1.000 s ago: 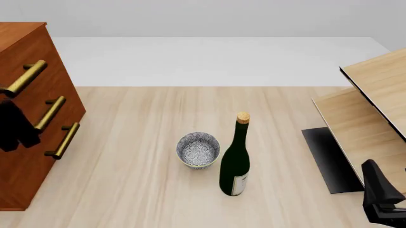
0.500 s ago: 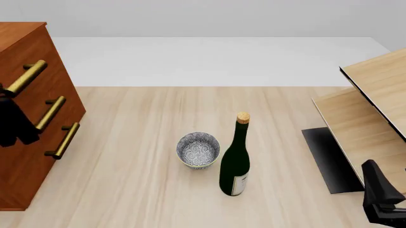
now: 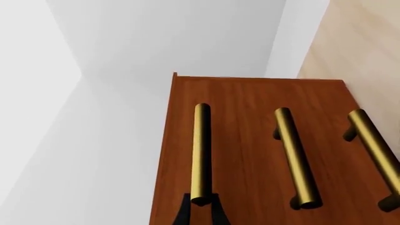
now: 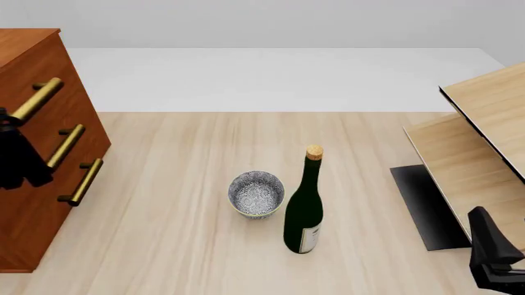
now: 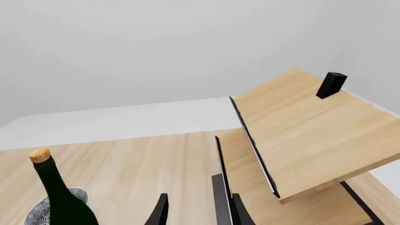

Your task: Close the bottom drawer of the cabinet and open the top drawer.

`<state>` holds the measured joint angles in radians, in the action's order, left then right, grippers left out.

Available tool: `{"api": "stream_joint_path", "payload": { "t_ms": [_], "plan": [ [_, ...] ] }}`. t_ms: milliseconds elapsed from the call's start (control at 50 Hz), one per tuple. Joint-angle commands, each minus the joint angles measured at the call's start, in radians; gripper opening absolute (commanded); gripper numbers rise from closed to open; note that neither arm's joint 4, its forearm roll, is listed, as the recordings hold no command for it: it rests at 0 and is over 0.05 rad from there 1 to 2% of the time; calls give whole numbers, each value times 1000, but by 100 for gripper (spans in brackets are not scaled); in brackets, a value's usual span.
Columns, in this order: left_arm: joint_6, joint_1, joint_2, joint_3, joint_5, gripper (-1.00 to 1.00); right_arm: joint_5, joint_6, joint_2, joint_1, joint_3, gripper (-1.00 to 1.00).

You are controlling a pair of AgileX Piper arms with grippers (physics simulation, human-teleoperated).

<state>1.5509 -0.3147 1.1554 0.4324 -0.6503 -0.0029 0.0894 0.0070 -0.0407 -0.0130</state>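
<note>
your room is plain pale grey wall, with a white floor strip running behind the far edge of the light-wood table [image 4: 181,184]. the cabinet [image 4: 33,203] stands at the table's left edge, all three drawer fronts flush: the top drawer [image 3: 187,140] has the uppermost brass handle, the bottom drawer [image 4: 49,215] the lowest, and it sits fully shut. at the right edge you have pale boards [image 4: 484,123] tilted over a black base plate [image 4: 422,206]. near the middle of the table, toward the near edge, a dark green bottle [image 4: 304,206] with a cork stands upright just beside a speckled bowl [image 4: 256,194]. your left gripper [image 3: 201,207] is at the near end of the top drawer's handle [image 3: 201,150], its dark fingers [image 3: 182,213] closed on either side of the bar. your right gripper [image 5: 196,211] sits at the near right corner, apart from everything, its fingers spread with a clear gap between them.
</note>
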Motion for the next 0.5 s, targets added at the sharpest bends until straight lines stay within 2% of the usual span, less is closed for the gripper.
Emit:
{"api": "stream_joint_path", "payload": {
  "t_ms": [20,500],
  "plan": [
    [11,54,5,22,-10,-100,0,1,0,0,0,100],
    [28,144,5,0,-41,-100,-2,5,1,1,0,100]
  ]
}}
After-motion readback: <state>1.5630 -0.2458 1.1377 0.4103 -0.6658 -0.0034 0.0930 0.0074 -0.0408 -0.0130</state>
